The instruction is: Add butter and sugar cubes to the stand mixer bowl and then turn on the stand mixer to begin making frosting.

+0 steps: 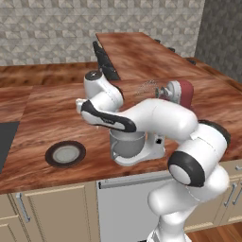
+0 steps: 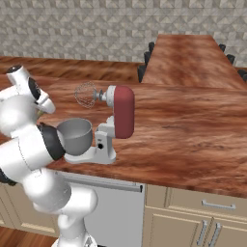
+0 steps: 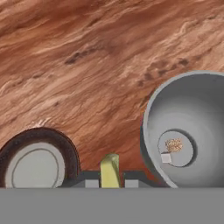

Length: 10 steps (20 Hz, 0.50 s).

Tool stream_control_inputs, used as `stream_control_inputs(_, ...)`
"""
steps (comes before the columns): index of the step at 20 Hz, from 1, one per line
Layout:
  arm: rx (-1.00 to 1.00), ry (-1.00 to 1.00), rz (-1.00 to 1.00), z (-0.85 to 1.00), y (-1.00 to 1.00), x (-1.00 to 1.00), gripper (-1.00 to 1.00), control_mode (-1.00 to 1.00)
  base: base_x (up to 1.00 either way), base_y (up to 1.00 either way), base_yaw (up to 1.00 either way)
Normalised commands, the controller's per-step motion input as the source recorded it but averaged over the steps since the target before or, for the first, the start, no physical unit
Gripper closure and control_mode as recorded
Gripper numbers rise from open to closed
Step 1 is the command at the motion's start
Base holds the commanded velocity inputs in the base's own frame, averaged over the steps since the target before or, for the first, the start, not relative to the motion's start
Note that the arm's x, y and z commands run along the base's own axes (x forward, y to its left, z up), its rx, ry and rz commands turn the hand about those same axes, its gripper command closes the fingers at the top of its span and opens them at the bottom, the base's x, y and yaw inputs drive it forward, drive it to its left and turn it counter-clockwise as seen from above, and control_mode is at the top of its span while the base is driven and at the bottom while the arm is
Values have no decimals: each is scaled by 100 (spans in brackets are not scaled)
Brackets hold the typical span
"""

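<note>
From the hand camera, the pincer (image 3: 109, 183) is mostly cut off at the bottom; just its two dark fingertips (image 3: 92, 180) poke up, with the lower end of the butter (image 3: 110, 169) hidden between them. The dark plate (image 3: 37, 159) runs off the lower left edge, and the stand mixer bowl (image 3: 192, 131) is clipped on the right. A tiny white cube (image 3: 166, 158) sits on the bowl's floor beside a speckled brownish patch (image 3: 174, 145) too blurred to identify. In the left base view, the robot arm (image 1: 156, 118) covers much of the stand mixer (image 1: 177, 94) and the bowl's rim.
</note>
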Motion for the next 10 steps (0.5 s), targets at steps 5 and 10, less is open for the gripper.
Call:
stream_control_inputs(5,-12,0,-3,0,-72,0,100,-100,0,0,0)
stream_control_inputs(10,-11,0,-4,0,-55,0,100,-100,0,0,0)
